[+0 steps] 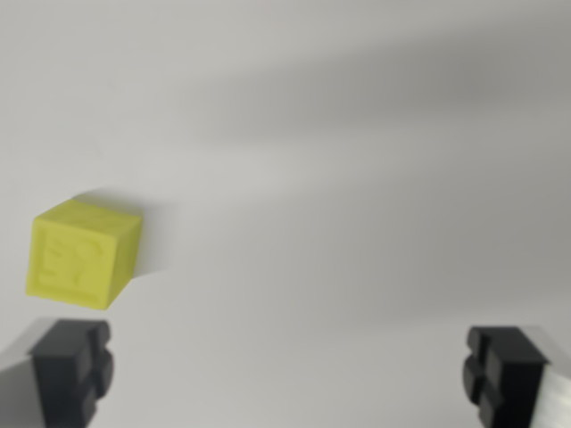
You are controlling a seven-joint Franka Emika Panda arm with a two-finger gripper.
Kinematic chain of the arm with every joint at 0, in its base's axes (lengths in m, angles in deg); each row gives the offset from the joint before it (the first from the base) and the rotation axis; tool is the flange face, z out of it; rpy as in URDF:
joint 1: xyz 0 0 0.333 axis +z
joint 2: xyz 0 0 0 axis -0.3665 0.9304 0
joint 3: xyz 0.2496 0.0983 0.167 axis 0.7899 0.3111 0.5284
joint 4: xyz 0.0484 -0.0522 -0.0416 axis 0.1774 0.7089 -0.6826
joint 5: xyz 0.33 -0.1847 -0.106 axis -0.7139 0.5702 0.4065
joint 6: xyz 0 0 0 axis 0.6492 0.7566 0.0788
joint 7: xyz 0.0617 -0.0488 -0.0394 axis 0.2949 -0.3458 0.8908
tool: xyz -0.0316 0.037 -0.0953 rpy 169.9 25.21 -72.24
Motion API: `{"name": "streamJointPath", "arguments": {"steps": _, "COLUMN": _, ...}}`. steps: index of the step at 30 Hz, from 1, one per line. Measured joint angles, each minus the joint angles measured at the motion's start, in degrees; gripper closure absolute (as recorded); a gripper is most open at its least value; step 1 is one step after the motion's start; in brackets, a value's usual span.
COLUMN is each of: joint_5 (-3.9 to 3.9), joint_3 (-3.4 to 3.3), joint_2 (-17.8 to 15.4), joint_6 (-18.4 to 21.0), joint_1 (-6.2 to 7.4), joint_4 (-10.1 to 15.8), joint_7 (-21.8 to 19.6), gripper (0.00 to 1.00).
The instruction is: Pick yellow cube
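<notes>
A yellow cube (82,253) with raised lettering on its faces rests on a plain white surface (339,178) at the wrist view's left. My gripper (290,374) is open, its two black fingertips wide apart at the bottom corners of the picture. The left fingertip (73,367) lies just below the cube, apart from it; the right fingertip (504,373) is far off at the wrist view's right. Nothing sits between the fingers, and the cube lies outside the gap, up and to the left.
Only the white surface surrounds the cube, with soft grey shadows crossing it diagonally at the upper right.
</notes>
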Motion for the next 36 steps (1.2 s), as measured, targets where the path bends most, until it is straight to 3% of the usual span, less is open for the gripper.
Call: {"name": "streamJointPath", "arguments": {"steps": 36, "joint_5": -1.70, "joint_3": 0.00, "joint_2": 9.60, "joint_6": -9.41, "joint_1": 7.60, "joint_4": 1.29, "joint_7": -11.98, "gripper": 0.00}}
